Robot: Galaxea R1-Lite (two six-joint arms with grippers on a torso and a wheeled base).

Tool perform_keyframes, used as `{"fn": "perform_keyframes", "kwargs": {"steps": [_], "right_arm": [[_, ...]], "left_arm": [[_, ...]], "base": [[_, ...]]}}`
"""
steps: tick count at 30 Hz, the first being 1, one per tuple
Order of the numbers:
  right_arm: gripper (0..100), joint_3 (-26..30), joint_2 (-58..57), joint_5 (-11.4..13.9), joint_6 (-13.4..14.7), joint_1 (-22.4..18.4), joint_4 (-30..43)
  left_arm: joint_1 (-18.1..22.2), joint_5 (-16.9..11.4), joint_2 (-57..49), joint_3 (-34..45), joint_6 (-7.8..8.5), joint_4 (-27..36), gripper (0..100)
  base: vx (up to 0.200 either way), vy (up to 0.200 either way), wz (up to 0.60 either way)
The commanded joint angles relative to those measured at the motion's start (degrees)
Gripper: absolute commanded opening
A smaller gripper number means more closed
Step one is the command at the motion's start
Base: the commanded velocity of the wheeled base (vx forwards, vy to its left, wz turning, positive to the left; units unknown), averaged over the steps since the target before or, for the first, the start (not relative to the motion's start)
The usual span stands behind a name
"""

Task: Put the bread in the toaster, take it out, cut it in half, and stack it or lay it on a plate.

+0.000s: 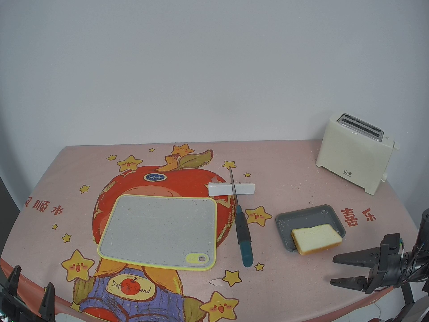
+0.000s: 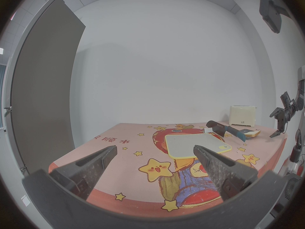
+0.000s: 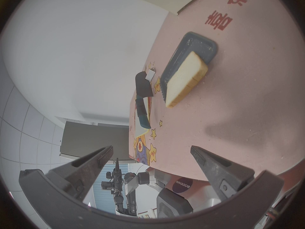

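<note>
Pink tablecloth [image 1: 290, 166] carries your cutting board [image 1: 161, 229]; knife [image 1: 243, 235] just right of the board; 1 bread slice [image 1: 316, 238] on the grey plate [image 1: 308, 215] further right; toaster [image 1: 355, 153] beyond that, further back; your left gripper [image 2: 154, 148] and right gripper [image 1: 333, 271] both gape empty.

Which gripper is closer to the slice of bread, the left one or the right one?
Right. The right gripper is open, close beside the bread. The left gripper is on the other side, past the cutting board.
</note>
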Motion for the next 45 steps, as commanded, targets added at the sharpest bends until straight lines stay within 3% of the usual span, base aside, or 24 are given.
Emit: {"fn": "perform_keyframes", "kwargs": {"steps": [1, 6, 10, 13, 22, 27, 29, 30, 33, 45], "right_arm": [[100, -0.2, 5.06, 0.09, 0.09, 3.68, -0.42], [100, -1.25, 6.12, 0.0, 0.27, 7.28, -2.09], [100, -0.99, 5.15, 0.61, 0.36, 7.54, -2.61], [100, -1.16, 6.12, 2.9, 0.0, 7.37, -2.7], [100, 0.51, 7.35, 2.99, 0.88, 6.93, -3.23], [100, -0.02, 5.5, 2.99, 5.63, 5.17, -4.28], [100, -0.02, 5.41, 2.99, 5.98, 5.17, -4.55], [100, 0.33, 5.24, 2.99, 9.14, 5.08, -7.54], [100, 0.59, 5.41, 2.46, 11.52, 4.91, -10.17], [100, -0.9, 9.45, 1.93, 11.69, -1.16, -10.44]], "left_arm": [[0.02, 0.04, -0.75, 1.01, 0.0, -0.02, 100], [0.02, 0.04, -0.75, 1.01, 0.0, -0.02, 100], [0.02, 0.04, -0.75, 1.01, 0.0, -0.02, 100], [0.02, 0.04, -0.75, 1.01, 0.0, -0.02, 100], [0.02, 0.04, -0.75, 1.01, 0.0, -0.02, 100], [0.02, 0.04, -0.75, 1.01, 0.0, -0.02, 100], [0.02, 0.04, -0.75, 1.01, 0.0, -0.02, 100], [0.02, 0.04, -0.75, 1.01, 0.0, -0.02, 100], [0.02, 0.04, -0.75, 1.01, 0.0, -0.02, 100], [0.02, 0.04, -0.75, 1.01, 0.0, -0.02, 100]], "base": [[0.0, 0.0, 0.0], [0.0, 0.0, 0.0], [0.0, 0.0, 0.0], [0.0, 0.0, 0.0], [0.0, 0.0, 0.0], [0.0, 0.0, 0.0], [0.0, 0.0, 0.0], [0.0, 0.0, 0.0], [0.0, 0.0, 0.0], [0.0, 0.0, 0.0]]}}
